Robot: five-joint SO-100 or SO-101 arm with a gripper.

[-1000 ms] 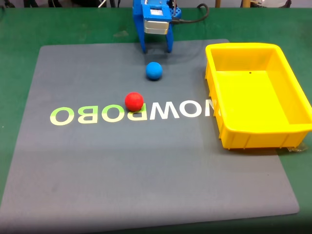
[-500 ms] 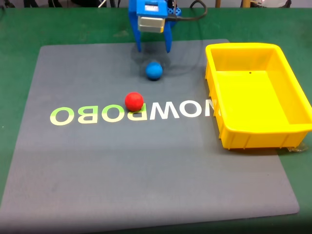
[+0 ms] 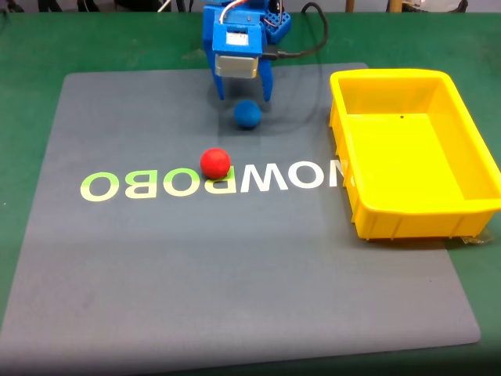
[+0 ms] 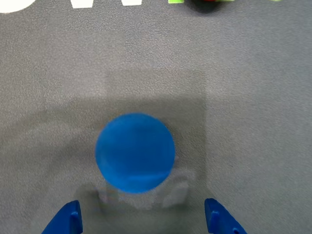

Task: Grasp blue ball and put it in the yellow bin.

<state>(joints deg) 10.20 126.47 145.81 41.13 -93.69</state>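
Tool (image 4: 141, 222) spread wide, empty | blue ball (image 4: 135, 152) just ahead, centred between fingertips, untouched

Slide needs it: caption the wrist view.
Open gripper poised just short of the blue ball on the grey mat.

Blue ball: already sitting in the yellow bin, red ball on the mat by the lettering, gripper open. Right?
No. In the fixed view the blue ball lies on the mat, just in front of the open gripper, not in the yellow bin. The red ball is by the lettering, as stated.
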